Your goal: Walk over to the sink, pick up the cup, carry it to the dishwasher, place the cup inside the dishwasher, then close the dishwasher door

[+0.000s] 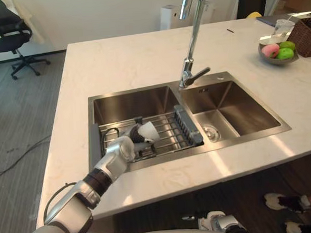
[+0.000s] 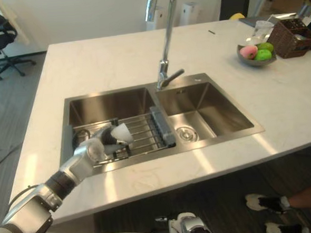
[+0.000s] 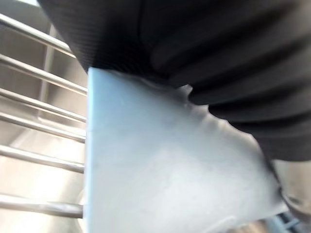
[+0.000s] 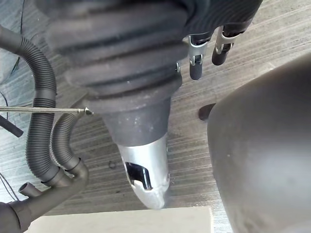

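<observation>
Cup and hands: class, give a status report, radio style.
Left hand curled round cup, over sink rack. Right hand relaxed, down by the floor. Faucet stands behind, clear of lift.

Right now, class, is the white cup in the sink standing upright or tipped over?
Tipped: the white cup is turned on its side over the wire rack in the left basin, against the left hand.

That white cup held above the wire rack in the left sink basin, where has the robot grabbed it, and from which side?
Probably round the tapered side wall of the white cup, coming from above and the robot's left, where the left hand meets it. It is held tilted above the steel wire rack, wall exposed upward. The right hand hangs idle.
</observation>
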You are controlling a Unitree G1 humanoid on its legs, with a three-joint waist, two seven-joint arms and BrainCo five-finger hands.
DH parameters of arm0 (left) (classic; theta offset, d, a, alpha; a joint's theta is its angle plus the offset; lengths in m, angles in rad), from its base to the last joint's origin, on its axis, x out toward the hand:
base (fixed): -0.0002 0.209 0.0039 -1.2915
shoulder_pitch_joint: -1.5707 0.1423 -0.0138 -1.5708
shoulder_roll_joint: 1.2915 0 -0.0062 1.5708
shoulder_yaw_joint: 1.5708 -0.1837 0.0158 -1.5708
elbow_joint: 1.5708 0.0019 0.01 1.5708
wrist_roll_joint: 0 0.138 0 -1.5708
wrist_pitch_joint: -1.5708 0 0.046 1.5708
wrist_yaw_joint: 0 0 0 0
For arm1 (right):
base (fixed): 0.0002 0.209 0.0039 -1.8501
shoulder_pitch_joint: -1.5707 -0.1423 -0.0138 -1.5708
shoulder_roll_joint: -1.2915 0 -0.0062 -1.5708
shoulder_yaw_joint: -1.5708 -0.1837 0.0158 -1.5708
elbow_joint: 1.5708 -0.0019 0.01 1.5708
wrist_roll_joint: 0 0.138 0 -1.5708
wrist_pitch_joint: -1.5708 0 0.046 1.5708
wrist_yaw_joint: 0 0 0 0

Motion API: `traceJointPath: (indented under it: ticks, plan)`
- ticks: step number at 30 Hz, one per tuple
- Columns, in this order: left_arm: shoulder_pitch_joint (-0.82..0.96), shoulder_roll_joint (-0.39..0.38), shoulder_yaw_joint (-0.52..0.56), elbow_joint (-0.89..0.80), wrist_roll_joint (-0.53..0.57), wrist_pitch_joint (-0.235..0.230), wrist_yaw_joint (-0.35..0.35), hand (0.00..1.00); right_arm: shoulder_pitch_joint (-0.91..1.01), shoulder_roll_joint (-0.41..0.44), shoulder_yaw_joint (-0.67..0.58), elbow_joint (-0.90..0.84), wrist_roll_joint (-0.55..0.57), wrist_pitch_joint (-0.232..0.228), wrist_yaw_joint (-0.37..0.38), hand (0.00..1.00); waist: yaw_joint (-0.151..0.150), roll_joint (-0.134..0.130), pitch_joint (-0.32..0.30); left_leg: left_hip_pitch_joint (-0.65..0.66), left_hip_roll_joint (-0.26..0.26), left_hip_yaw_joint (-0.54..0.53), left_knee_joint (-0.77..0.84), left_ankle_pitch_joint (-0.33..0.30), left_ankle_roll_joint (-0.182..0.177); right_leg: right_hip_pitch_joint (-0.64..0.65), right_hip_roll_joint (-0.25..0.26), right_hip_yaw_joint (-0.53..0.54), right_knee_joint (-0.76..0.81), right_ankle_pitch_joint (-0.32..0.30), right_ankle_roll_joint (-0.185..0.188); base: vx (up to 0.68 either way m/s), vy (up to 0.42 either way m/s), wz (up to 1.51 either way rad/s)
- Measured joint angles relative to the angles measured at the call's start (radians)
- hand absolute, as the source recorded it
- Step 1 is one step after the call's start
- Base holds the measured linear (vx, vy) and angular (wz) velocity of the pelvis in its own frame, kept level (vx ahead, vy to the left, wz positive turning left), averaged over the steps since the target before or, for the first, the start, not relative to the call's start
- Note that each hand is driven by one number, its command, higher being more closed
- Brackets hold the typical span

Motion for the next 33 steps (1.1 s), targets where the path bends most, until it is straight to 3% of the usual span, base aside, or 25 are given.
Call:
traceJointPath:
  ticks: [5, 7, 9, 10, 12, 13, 15, 18, 20, 21, 27, 29, 33]
  plan:
    - [0.047, 0.003, 0.128, -0.317, -0.276, -0.098, 0.066, 1.0, 0.023, -0.002, -0.042, -0.008, 0.009, -0.002, 0.0, 0.0, 0.042, 0.001, -0.001, -0.013, 0.001, -0.015, 0.006, 0.008, 0.001, -0.015, 0.001, -0.005, 0.014, 0.0, -0.002, -0.02, -0.028, 0.06]
    - [0.077, 0.001, 0.196, -0.407, -0.372, -0.167, 0.105, 1.0, 0.029, -0.001, -0.052, -0.008, 0.01, -0.003, 0.0, 0.0, 0.046, 0.004, -0.002, -0.012, 0.002, -0.018, 0.005, 0.01, 0.002, -0.017, 0.002, -0.004, 0.023, -0.001, -0.003, -0.05, -0.023, 0.01]
    - [0.139, -0.009, 0.292, -0.503, -0.549, -0.29, 0.168, 1.0, 0.045, -0.001, -0.08, -0.012, 0.031, -0.009, -0.001, 0.0, 0.055, 0.011, -0.006, -0.009, 0.002, -0.024, 0.0, 0.007, 0.0, -0.018, 0.001, -0.005, 0.031, -0.002, -0.003, -0.08, -0.021, 0.02]
    - [0.157, -0.017, 0.316, -0.524, -0.595, -0.325, 0.181, 1.0, 0.05, -0.001, -0.083, -0.015, 0.038, -0.011, -0.001, 0.0, 0.059, 0.012, -0.007, -0.009, 0.002, -0.025, 0.0, 0.006, -0.001, -0.018, 0.001, -0.006, 0.033, -0.002, -0.003, -0.08, -0.02, 0.09]
    - [0.24, -0.053, 0.386, -0.604, -0.695, -0.487, 0.226, 1.0, 0.078, -0.004, -0.088, -0.038, 0.072, -0.013, -0.001, 0.0, 0.072, 0.015, -0.011, -0.01, 0.001, -0.039, 0.0, 0.011, -0.001, -0.017, -0.001, -0.02, 0.036, -0.003, -0.004, -0.08, -0.028, 0.16]
    - [0.261, -0.061, 0.4, -0.625, -0.704, -0.527, 0.234, 1.0, 0.086, -0.004, -0.091, -0.045, 0.084, -0.014, -0.001, 0.0, 0.076, 0.016, -0.013, -0.012, 0.001, -0.042, 0.0, 0.013, -0.002, -0.017, -0.002, -0.024, 0.036, -0.004, -0.004, -0.07, -0.033, 0.19]
    - [0.328, -0.091, 0.441, -0.711, -0.713, -0.662, 0.269, 1.0, 0.109, -0.004, -0.125, -0.047, 0.117, -0.015, -0.002, 0.0, 0.099, 0.015, -0.018, -0.015, 0.0, -0.056, 0.0, 0.019, -0.004, -0.017, -0.003, -0.038, 0.035, -0.005, -0.004, -0.05, -0.029, 0.18]
    - [0.377, -0.126, 0.465, -0.772, -0.695, -0.782, 0.305, 1.0, 0.126, 0.0, -0.126, -0.047, 0.138, -0.035, -0.02, 0.0, 0.117, 0.006, -0.032, -0.024, -0.001, -0.073, 0.0, 0.026, -0.001, -0.015, -0.005, -0.06, 0.03, -0.005, -0.004, -0.02, -0.026, 0.21]
    - [0.402, -0.144, 0.485, -0.793, -0.642, -0.813, 0.317, 1.0, 0.133, 0.003, -0.126, -0.047, 0.138, -0.052, -0.03, 0.0, 0.125, 0.0, -0.037, -0.024, -0.002, -0.074, 0.0, 0.026, -0.001, -0.013, -0.005, -0.06, 0.026, -0.004, -0.004, -0.01, -0.008, 0.03]
    - [0.424, -0.225, 0.494, -0.844, -0.553, -0.847, 0.353, 1.0, 0.165, 0.022, -0.149, -0.046, 0.136, -0.101, -0.044, 0.0, 0.148, -0.011, -0.062, -0.039, -0.008, -0.096, 0.0, 0.03, 0.005, -0.002, -0.014, -0.088, 0.018, 0.0, 0.0, 0.0, 0.0, 0.0]
    - [0.425, -0.233, 0.494, -0.84, -0.553, -0.855, 0.353, 1.0, 0.175, 0.019, -0.151, -0.049, 0.142, -0.105, -0.045, 0.0, 0.146, -0.002, -0.07, -0.04, 0.0, -0.067, 0.006, 0.03, 0.003, -0.021, -0.012, -0.089, 0.004, -0.006, -0.008, 0.0, -0.003, -0.1]
    - [0.425, -0.236, 0.491, -0.801, -0.553, -0.871, 0.353, 1.0, 0.192, 0.029, -0.174, -0.055, 0.189, -0.116, -0.062, 0.0, 0.145, -0.005, -0.077, -0.058, 0.01, -0.055, 0.0, 0.022, -0.001, -0.02, -0.033, -0.196, -0.003, 0.002, -0.013, -0.01, -0.028, -0.24]
    - [0.431, -0.256, 0.492, -0.692, -0.555, -0.871, 0.352, 1.0, 0.2, 0.038, -0.196, -0.053, 0.261, -0.124, -0.081, 0.0, 0.123, -0.011, -0.089, -0.054, 0.024, -0.053, 0.0, 0.024, -0.021, -0.019, -0.032, -0.262, -0.001, -0.016, -0.02, 0.04, -0.047, 0.12]
